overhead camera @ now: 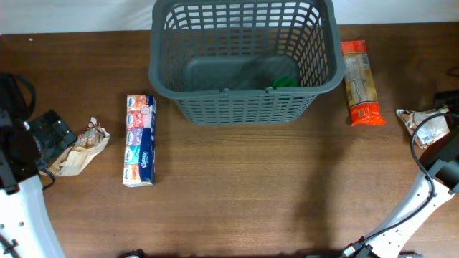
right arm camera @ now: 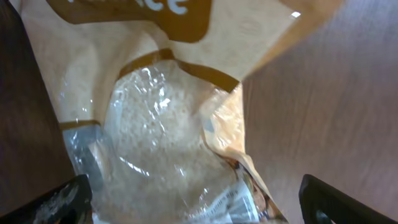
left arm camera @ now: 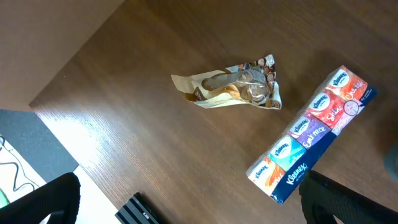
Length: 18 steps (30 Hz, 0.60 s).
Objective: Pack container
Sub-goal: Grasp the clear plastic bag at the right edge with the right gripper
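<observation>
We are reading "Kleenex" on the tissue pack [left arm camera: 314, 130], which is lying left of the basket [overhead camera: 215, 92]. The basket is sitting at the far middle of the table [overhead camera: 251, 193], its far rim cut off. White letters on the rice bag [right arm camera: 161, 118] are cropped, ending in "ce". The orange packet [overhead camera: 358, 82] right of the basket is showing print too small to read, and something green [overhead camera: 285, 81] inside the basket is hard to make out. The left gripper [left arm camera: 186, 208] is hanging wide apart and empty above a crumpled snack bag [left arm camera: 233, 90]. The right gripper [right arm camera: 199, 208] is spread wide over the rice bag; we cannot tell whether it is touching.
</observation>
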### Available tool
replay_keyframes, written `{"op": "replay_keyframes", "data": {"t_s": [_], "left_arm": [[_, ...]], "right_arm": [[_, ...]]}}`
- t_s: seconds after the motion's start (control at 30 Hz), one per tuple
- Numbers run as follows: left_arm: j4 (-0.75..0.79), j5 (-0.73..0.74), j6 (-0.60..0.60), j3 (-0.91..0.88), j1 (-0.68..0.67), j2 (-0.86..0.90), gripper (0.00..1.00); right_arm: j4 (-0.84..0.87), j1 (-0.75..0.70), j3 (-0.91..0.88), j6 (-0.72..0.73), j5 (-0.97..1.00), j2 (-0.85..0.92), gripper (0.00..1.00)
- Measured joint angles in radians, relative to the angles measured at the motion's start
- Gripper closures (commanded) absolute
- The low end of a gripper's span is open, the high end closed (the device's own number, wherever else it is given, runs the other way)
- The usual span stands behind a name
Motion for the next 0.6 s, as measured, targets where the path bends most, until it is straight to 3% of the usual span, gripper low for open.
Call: {"op": "replay_keyframes", "data": {"t_s": [0.6], "left_arm": [[-0.01,0.008,0.0,0.0,0.0,0.0,0.01]], "right_arm": [[0.052,0.033,0.0,-0.035,0.001,0.041,0.01]]}}
